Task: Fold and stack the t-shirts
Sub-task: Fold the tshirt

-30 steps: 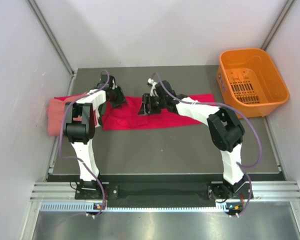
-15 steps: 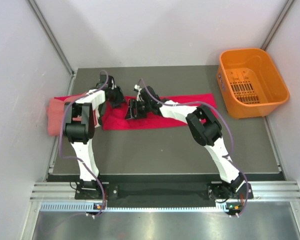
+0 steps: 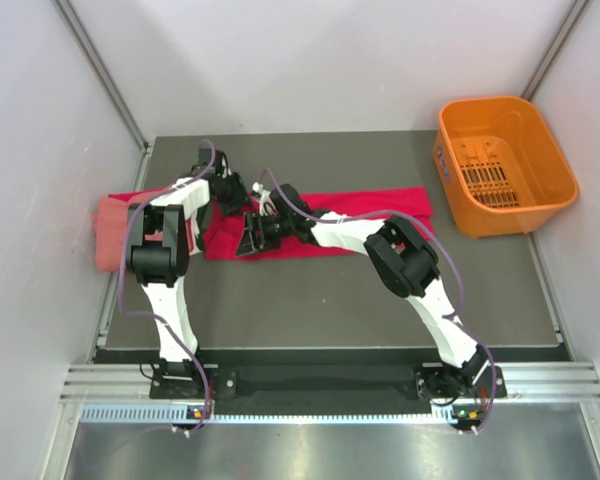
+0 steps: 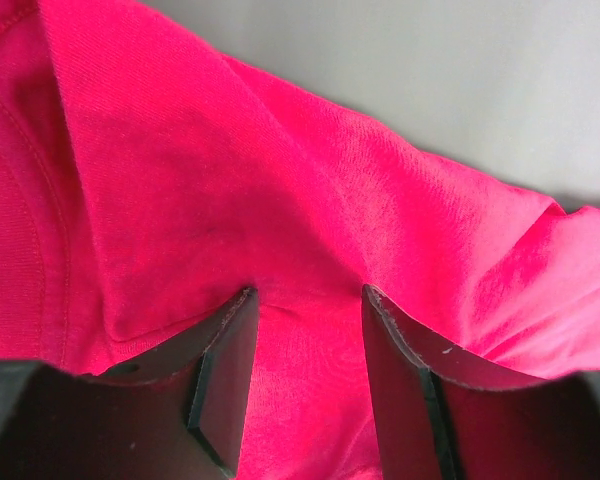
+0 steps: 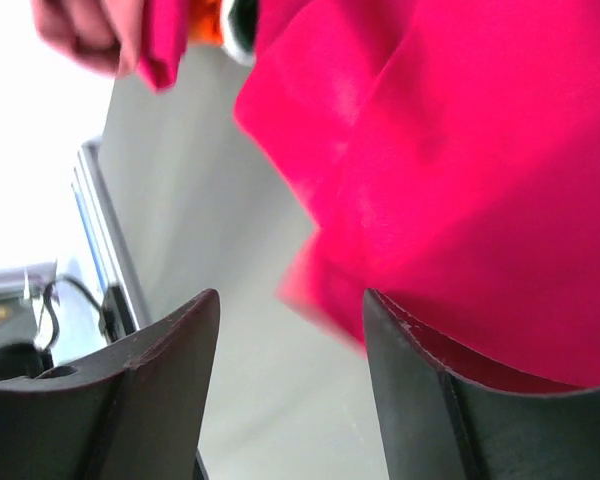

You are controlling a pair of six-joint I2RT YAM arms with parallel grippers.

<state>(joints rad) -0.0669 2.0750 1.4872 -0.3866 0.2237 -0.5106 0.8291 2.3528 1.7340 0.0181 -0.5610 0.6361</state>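
Dark grey table, white walls, aluminium rail in front

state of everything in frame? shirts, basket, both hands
red t-shirt, long strip, rumpled at its left end
pink t-shirt, folded, far left
orange basket, upright, empty
left hand, jaws apart, tips on the red t-shirt
right hand, jaws apart, holding nothing, at the red t-shirt's edge

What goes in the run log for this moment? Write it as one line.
stage: folding | left tool: open, tips on red t-shirt | right tool: open, at its edge | pink t-shirt: far left
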